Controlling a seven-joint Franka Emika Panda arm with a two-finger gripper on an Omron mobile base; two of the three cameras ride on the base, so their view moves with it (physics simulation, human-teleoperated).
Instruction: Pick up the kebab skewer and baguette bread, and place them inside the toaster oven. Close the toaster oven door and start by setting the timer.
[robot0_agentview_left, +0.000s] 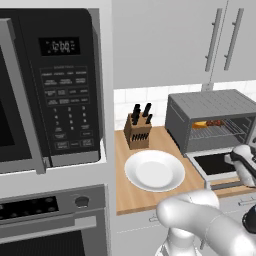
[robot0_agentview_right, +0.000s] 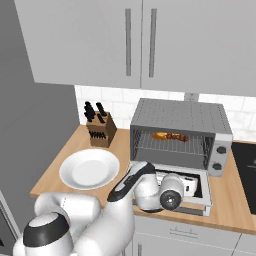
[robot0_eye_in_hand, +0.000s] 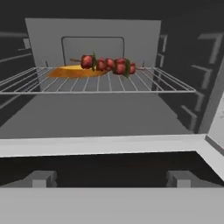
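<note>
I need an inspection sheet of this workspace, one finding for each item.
Surface: wooden counter.
Job's things: kebab skewer and baguette bread lie on the rack inside the toaster oven; toaster oven door hangs open.
Clutter: white plate, knife block.
Tool: tool open, empty, over the open door.
Cables: nothing seen.
Surroundings: microwave, wall oven, upper cabinets.

My two base views are evenly and softly lit, with no glare and only faint shadows under the plate on the worktop. My hand view is much dimmer: the toaster oven interior is dark grey, edges slightly soft, everything rendered at low resolution.
</note>
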